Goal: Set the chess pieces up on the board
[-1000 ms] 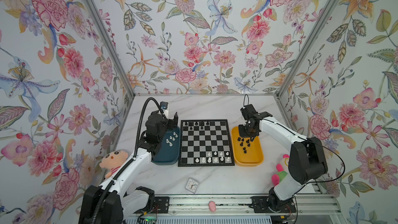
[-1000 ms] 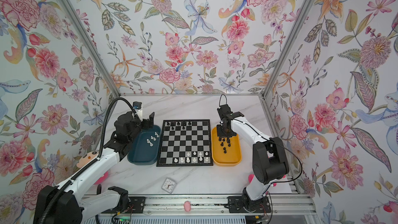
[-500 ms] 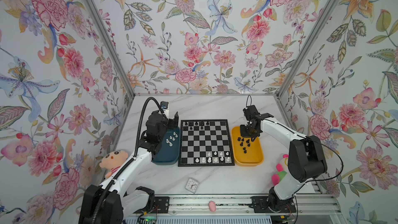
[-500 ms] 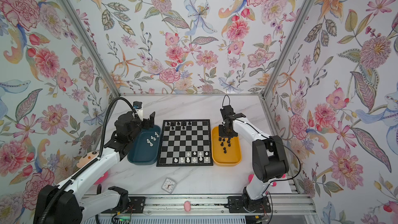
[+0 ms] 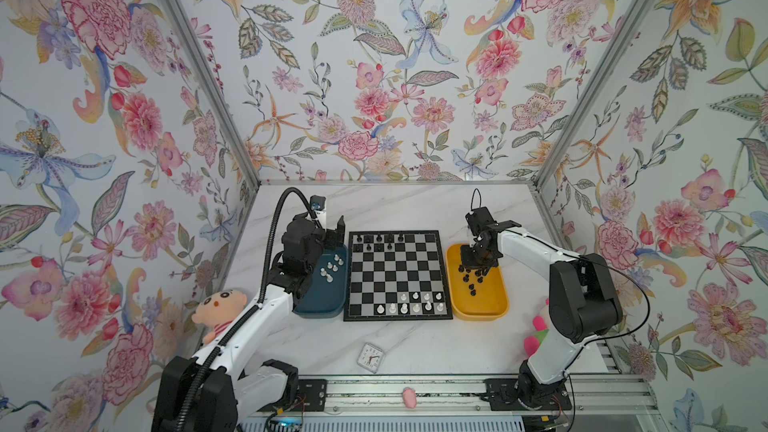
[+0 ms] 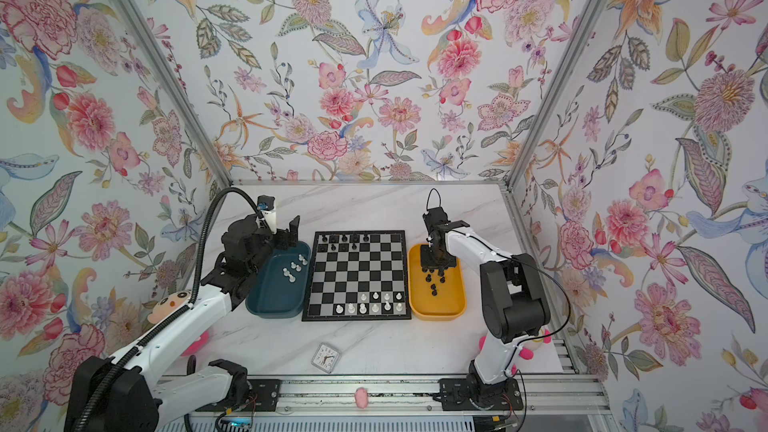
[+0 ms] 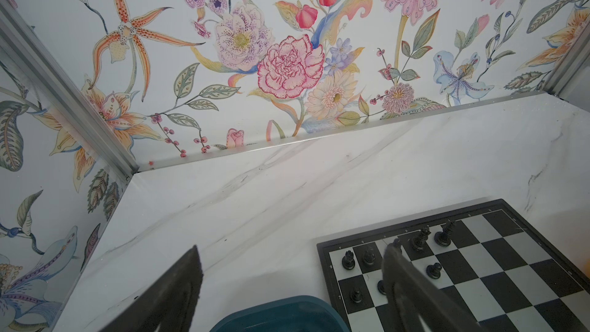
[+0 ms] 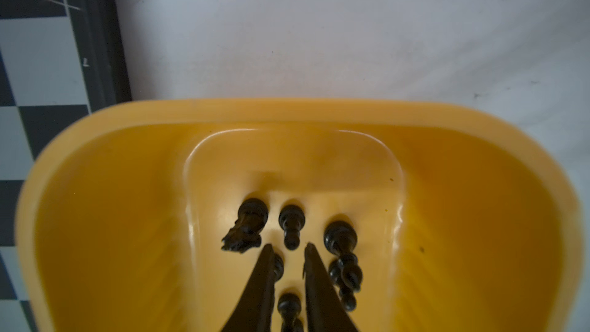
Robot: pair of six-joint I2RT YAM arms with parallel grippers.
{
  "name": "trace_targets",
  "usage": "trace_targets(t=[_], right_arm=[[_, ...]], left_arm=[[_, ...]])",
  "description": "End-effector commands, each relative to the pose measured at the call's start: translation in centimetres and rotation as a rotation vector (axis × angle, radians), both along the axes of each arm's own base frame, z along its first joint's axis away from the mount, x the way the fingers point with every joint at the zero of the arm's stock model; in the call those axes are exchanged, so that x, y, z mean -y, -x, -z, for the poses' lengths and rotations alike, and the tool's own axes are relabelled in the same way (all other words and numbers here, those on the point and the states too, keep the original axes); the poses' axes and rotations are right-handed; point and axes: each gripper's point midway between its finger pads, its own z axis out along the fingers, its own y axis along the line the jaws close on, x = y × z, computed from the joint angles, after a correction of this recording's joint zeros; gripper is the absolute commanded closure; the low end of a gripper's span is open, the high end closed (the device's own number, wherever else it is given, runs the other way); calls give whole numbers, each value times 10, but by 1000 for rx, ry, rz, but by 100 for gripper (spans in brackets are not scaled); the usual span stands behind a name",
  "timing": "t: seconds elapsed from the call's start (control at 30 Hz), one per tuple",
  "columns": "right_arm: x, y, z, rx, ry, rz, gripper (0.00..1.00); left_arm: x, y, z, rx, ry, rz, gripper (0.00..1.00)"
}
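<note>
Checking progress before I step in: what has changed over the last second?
The right gripper has dipped slightly lower into the yellow plastic tray, fingers straddling a small black plastic pawn; a grip is not clear. The open left gripper, the black-and-silver checked chessboard and the pieces standing on it stayed put.

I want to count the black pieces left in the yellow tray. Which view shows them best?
The right wrist view: the black pieces lie close up in the yellow tray, though the right gripper covers some. Both top views show them only as tiny specks; the left wrist view shows none.
</note>
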Motion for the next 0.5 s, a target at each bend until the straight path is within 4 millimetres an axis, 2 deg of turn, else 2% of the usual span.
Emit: trace_targets(t=[0.0, 0.33, 0.47], right_arm=[[0, 2, 10, -24, 2, 11, 80], [0, -1, 17, -37, 8, 8, 81], [0, -1, 18, -41, 7, 5, 84]], left_arm=[[5, -1, -15, 32, 19, 10, 10], [4, -1, -15, 30, 16, 7, 11], [4, -1, -14, 30, 14, 7, 11]])
